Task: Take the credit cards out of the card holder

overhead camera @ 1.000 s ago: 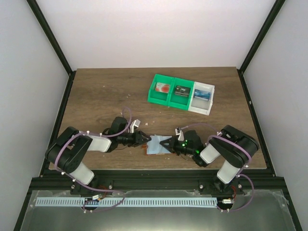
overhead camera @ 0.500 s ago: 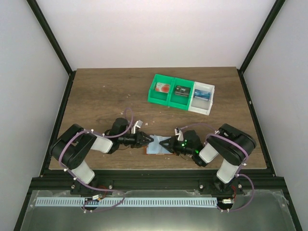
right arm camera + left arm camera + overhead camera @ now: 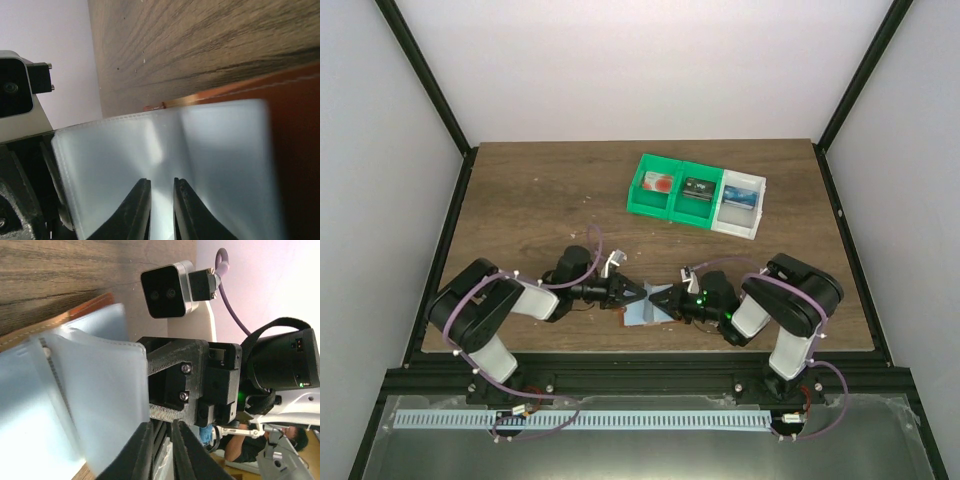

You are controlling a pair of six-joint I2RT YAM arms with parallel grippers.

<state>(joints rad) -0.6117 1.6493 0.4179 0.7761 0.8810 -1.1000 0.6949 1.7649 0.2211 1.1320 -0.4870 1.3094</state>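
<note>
From above, the card holder (image 3: 642,314) lies open at the near edge of the table (image 3: 520,210), between left gripper (image 3: 639,294) and right gripper (image 3: 660,297). Left wrist: jaws almost together, hold unclear; the pockets look soft and floppy. Right wrist: likewise unclear; probably best pinned at the stiffer leather edge.

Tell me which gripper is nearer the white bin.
Right. The right gripper lies toward the near edge and left of the white bin; the left gripper lies just beyond it, farther left.

One card holder (image 3: 640,315), seemingly three bins (image 3: 665,213).
</note>
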